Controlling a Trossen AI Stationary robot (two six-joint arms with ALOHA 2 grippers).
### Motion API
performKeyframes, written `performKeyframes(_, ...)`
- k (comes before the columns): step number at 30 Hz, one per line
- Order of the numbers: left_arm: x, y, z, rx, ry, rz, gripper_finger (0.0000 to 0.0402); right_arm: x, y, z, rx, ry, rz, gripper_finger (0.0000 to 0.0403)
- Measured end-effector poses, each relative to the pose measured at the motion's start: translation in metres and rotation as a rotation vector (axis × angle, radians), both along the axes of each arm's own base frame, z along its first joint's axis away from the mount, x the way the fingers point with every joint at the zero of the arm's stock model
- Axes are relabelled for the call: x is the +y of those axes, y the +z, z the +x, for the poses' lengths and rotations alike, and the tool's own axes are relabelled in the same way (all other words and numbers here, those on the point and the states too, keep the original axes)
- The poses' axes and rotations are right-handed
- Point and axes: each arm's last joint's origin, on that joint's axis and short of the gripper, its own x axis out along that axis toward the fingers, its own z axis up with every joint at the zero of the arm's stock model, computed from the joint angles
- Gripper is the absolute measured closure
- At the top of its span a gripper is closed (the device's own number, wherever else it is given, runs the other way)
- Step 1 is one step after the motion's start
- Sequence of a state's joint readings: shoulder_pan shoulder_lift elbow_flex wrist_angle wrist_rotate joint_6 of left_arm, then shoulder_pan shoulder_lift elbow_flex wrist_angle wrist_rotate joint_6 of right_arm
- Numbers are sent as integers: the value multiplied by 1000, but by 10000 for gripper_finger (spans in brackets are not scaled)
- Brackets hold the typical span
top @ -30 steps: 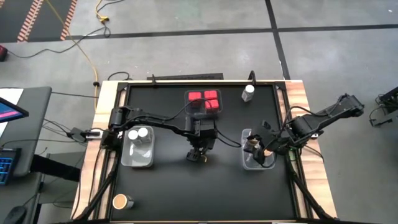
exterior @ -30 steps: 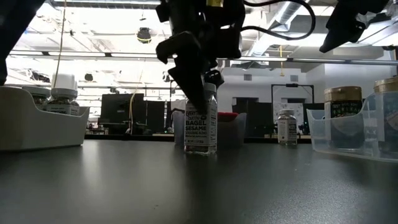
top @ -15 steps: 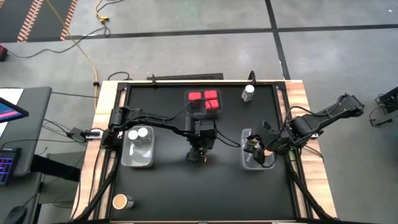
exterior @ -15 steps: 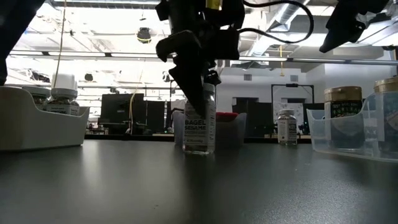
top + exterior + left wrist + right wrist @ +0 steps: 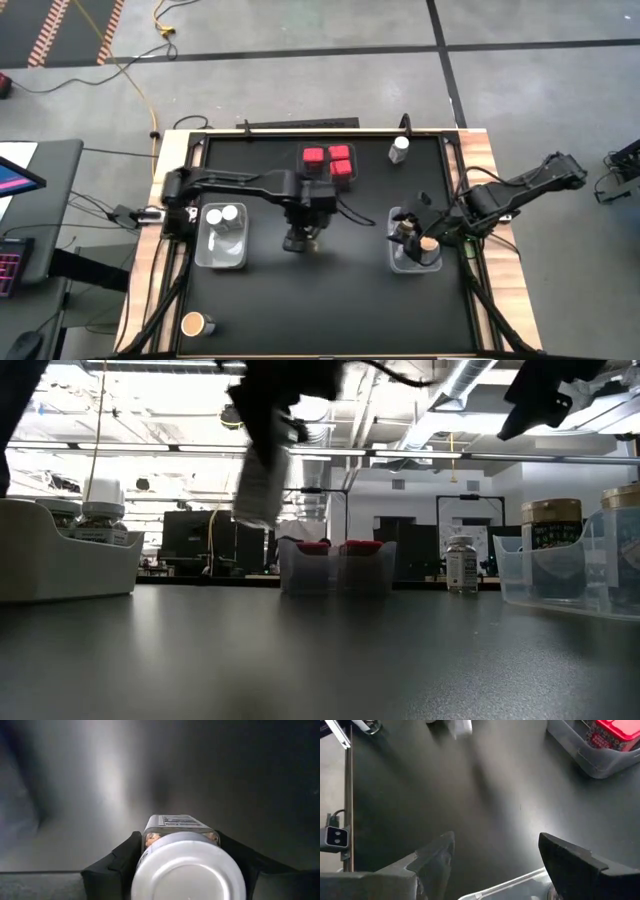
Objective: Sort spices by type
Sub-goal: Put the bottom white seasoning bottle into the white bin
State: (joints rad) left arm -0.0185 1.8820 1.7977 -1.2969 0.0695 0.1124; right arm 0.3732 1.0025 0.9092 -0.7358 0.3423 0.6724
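My left gripper (image 5: 297,240) is shut on a clear white-capped spice jar (image 5: 258,488) and carries it above the table's middle, between the left bin (image 5: 225,262) and the right bin (image 5: 398,262). The left bin holds two white-capped jars (image 5: 226,214). Red square-topped containers (image 5: 330,160) sit in a far bin. Tan-lidded jars (image 5: 550,550) stand in the right bin. My right gripper (image 5: 495,855) hovers open over that right bin. One white-capped jar (image 5: 400,148) stands loose near the far edge, and one tan-lidded jar (image 5: 193,323) stands near the left front corner. My left gripper pinches the jar between its two fingers (image 5: 117,865), one on each side of the upper body (image 5: 150,837) just under the white cap (image 5: 187,870). The fingers come from above, pointing down. The jar hangs below them, lifted clear of the table and slightly tilted.
The dark table top (image 5: 340,300) lies bare in front of the bins. Wooden rails (image 5: 165,160) edge the table on both sides. Cables (image 5: 370,225) trail from the left arm across the middle. A laptop (image 5: 15,180) sits off the table's left side.
My left gripper has lifted the white-capped jar off the table, where it stood a second ago, and carried it up and toward the table's left, toward the left bin. The jar now hangs clear of the surface.
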Motion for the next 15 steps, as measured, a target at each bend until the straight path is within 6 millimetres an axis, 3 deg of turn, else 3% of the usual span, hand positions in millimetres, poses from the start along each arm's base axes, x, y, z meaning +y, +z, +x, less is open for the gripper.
performKeyframes(11, -2, 30, -138, -134, 271, 35, 207, 3, -5, 13, -7, 1, -8, 88)
performKeyframes(15, -1, 27, -179, -174, 273, 30, 207, 4, -6, 18, -22, 0, -5, 88)
